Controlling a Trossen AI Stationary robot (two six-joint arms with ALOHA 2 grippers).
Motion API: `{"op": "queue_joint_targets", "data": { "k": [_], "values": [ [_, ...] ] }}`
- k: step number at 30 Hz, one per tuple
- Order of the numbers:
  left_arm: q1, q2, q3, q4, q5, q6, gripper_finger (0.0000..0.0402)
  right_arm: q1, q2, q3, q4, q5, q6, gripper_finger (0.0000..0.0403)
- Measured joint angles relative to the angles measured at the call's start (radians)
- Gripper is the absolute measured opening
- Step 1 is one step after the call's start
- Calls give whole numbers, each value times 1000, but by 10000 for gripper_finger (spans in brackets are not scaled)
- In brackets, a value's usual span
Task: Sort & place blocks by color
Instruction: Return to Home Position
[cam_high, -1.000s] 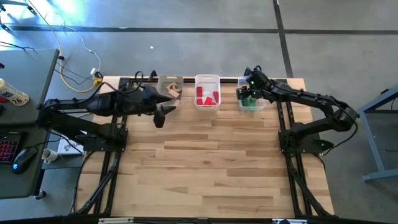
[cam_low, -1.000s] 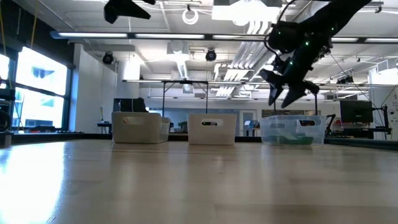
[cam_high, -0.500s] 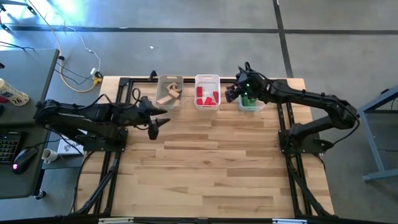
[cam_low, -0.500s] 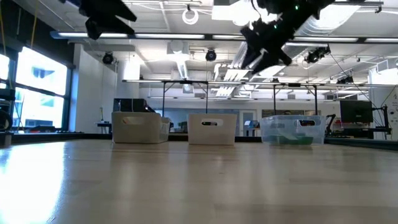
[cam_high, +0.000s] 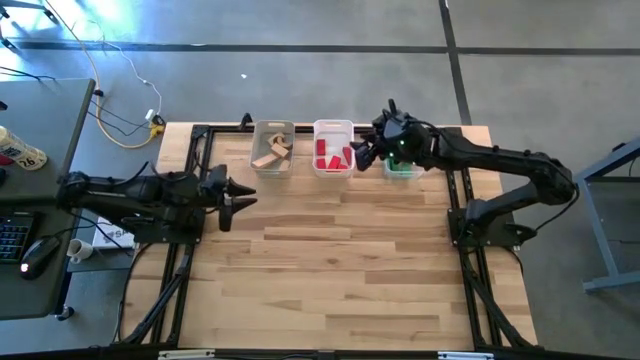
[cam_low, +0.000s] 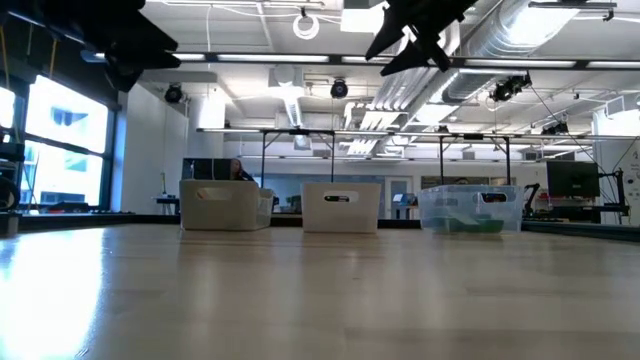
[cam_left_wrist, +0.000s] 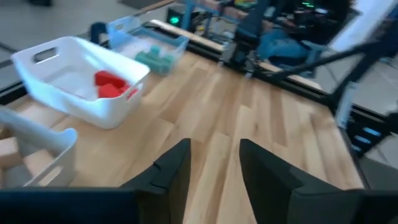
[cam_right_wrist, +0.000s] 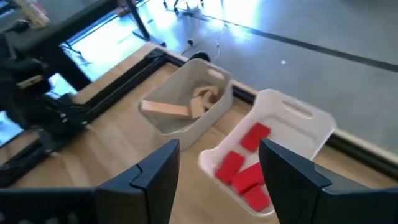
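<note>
1. the low view shows only the walls of the three bins (cam_low: 340, 208) at the table's far edge. the high view looks into them.
2. plain wood blocks (cam_high: 271, 153) fill the left bin, red blocks (cam_high: 333, 155) the middle, green blocks (cam_high: 400, 166) the right.
3. the wrist views show the left gripper (cam_left_wrist: 214, 152), over the table's left side, and the right gripper (cam_right_wrist: 217, 152), above the red blocks' bin, both spread and empty.

- The white bin (cam_low: 341, 210) is standing far back on the wooden table (cam_low: 320, 300), in the middle of a row of three
- A pale bin (cam_low: 226, 210) is sitting to its left
- A clear bin (cam_low: 468, 200) is sitting to its right, with green blocks (cam_low: 472, 226) showing through the wall
- The right gripper (cam_low: 385, 58) is hanging high above the white bin, fingers standing apart
- The left arm (cam_low: 120, 40) is showing high up, well left of the white bin
</note>
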Motion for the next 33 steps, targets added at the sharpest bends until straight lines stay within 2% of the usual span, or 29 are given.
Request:
{"op": "queue_joint_targets", "data": {
  "k": [4, 9, 14, 30, 33],
  "values": [
    [-1, -57, -36, 5, 59, 60, 98, 59, 6, 0, -1, 51, 20, 204],
    [0, -94, -86, 20, 62, 57, 49, 142, 6, 0, 3, 146, 24, 204],
    [0, -144, -121, 31, 88, 54, 5, 197, 6, 0, 11, 187, 2, 204],
    [0, -468, -269, 69, 87, 36, 1, 227, 6, 0, 19, 180, 102, 204],
    [0, -483, -300, 77, 87, 14, 1, 227, 6, 0, 33, 176, 103, 204]
  ]
}}
